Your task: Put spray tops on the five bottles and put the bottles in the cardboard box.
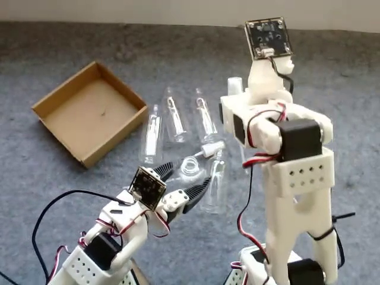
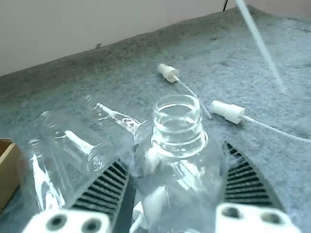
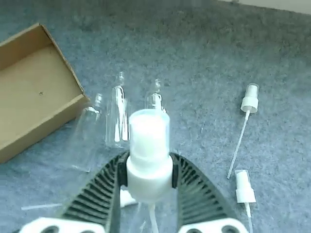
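Note:
My left gripper (image 2: pixel 177 162) is shut on a clear bottle (image 2: pixel 177 121) with an open neck, held low near the table's front (image 1: pixel 191 166). My right gripper (image 3: pixel 148 162) is shut on a white spray top (image 3: pixel 148 150), held high (image 1: pixel 236 86) over the bottles; its thin dip tube (image 2: pixel 260 43) hangs down to the right of the held bottle. Three clear bottles (image 1: pixel 152 133) (image 1: pixel 175 116) (image 1: pixel 205 116) lie beside the cardboard box (image 1: pixel 89 113). Another bottle (image 1: pixel 215 184) lies next to my left gripper (image 1: pixel 181 181).
Loose spray tops with tubes lie on the grey carpet (image 2: pixel 168 73) (image 2: pixel 227 111) (image 3: pixel 250 99) (image 3: pixel 244 187). The box (image 3: pixel 34 87) stands open and bare at the left. The tall right arm (image 1: pixel 297 172) rises at the front right.

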Tool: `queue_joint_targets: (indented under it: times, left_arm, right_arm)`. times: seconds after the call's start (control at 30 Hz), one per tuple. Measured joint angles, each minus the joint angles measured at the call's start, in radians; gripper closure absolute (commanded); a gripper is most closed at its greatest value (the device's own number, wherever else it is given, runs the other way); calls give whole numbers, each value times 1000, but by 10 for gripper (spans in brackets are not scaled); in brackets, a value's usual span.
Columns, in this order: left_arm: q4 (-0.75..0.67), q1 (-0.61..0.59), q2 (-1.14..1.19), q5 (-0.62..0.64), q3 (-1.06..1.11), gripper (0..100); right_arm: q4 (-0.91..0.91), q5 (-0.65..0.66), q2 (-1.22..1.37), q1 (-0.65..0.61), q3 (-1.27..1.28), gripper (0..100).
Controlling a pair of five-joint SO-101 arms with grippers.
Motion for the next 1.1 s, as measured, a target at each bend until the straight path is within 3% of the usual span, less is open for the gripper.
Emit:
queue_joint_targets:
  times: [0.17, 0.43, 0.73, 0.87, 1.1]
  left_arm:
    - [-40, 49, 0, 0, 0, 919]
    - [-43, 124, 0, 0, 0, 919]
    - [-49, 135, 0, 0, 0, 919]
    - [-49, 135, 0, 0, 0, 919]
    - [-49, 135, 0, 0, 0, 919]
  right_arm:
    - [-86, -133, -135, 2, 32, 994]
    - [-98, -157, -302, -5, 32, 994]
    - [-98, -293, -425, -137, 40, 991]
    - [-115, -295, -489, -163, 161, 990]
    - [-311, -295, -669, -164, 425, 989]
